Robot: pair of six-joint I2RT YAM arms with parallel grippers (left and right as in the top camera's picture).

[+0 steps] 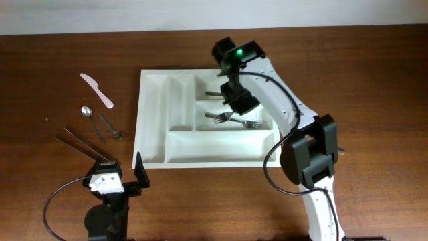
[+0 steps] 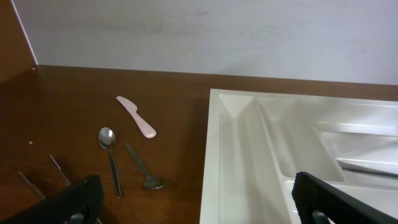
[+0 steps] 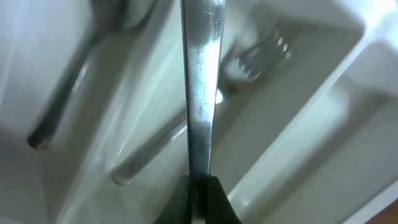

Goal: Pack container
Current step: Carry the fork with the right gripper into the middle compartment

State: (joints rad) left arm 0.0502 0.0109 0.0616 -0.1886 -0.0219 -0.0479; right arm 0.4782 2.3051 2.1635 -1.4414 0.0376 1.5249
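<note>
Seeing right gripper (image 3: 199,200) pinched shut on a flat steel handle (image 3: 199,93) that runs straight out from the fingertips; can't tell the utensil type from the wrist view. Positioned over the right half of the container (image 1: 221,146), above its long horizontal compartments, with the arm reaching in from the near right. Just below it, picking out two forks (image 1: 232,119), one lying in the middle long compartment, the other held in the gripper, close together; can't resolve whether touching. Also catching a dark metal end (image 1: 214,94) in the top long compartment, just left of the gripper; that's not the held piece. Locating the container flat on the brown surface (image 1: 53,53), roughly centre, two narrow upright compartments at its left end, long ones to the right. Reading left gripper (image 1: 117,177) as spread wide and holding nothing, low at the near edge, just beside the container's near-left corner, wrist camera looking across that corner. Further left on the surface, all apart from the container: pink plastic knife (image 1: 97,90) farthest back, spoon (image 1: 91,122) nearer, short metal utensil (image 1: 109,126) just beside the spoon, and a pair of thin sticks (image 1: 83,144) lying diagonally, near ends close to the left gripper.
</note>
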